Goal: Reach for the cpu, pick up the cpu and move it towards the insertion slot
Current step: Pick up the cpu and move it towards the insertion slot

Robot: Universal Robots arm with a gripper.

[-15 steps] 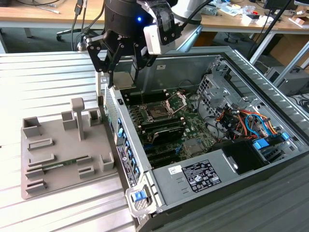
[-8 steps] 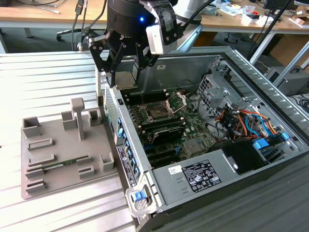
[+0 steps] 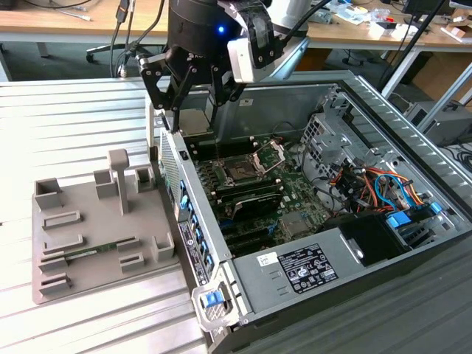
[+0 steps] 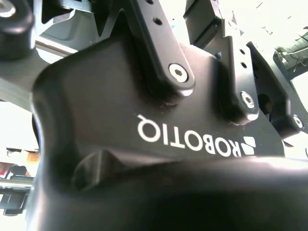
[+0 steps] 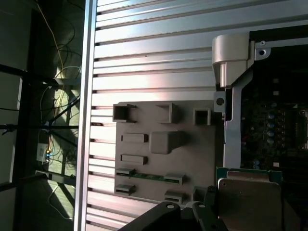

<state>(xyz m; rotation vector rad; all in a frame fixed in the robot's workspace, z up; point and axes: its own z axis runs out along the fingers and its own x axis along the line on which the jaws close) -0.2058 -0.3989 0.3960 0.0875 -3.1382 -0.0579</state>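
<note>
The cpu (image 3: pixel 194 122), a flat square chip with a silvery top, hangs between the fingers of my gripper (image 3: pixel 193 110), which is shut on it. It is held above the computer case's side wall, toward the exterior view's left of the insertion slot (image 3: pixel 242 171). That slot is a dark square socket on the green board, and its metal bracket (image 3: pixel 269 152) is hinged up. In the first wrist view the cpu (image 5: pixel 248 198) shows its silver face and green rim, with a black finger (image 5: pixel 163 215) beside it. The gripper's black body (image 4: pixel 144 120) is seen close up in the second wrist view.
A grey fixture tray (image 3: pixel 96 221) with a green memory stick (image 3: pixel 92 253) lies on the ribbed metal table (image 3: pixel 74 125), at the exterior view's left of the open case (image 3: pixel 383 147). Inside the case are cables, a drive cage and a power supply (image 3: pixel 310 265). The tray (image 5: pixel 163 154) is also in the first wrist view.
</note>
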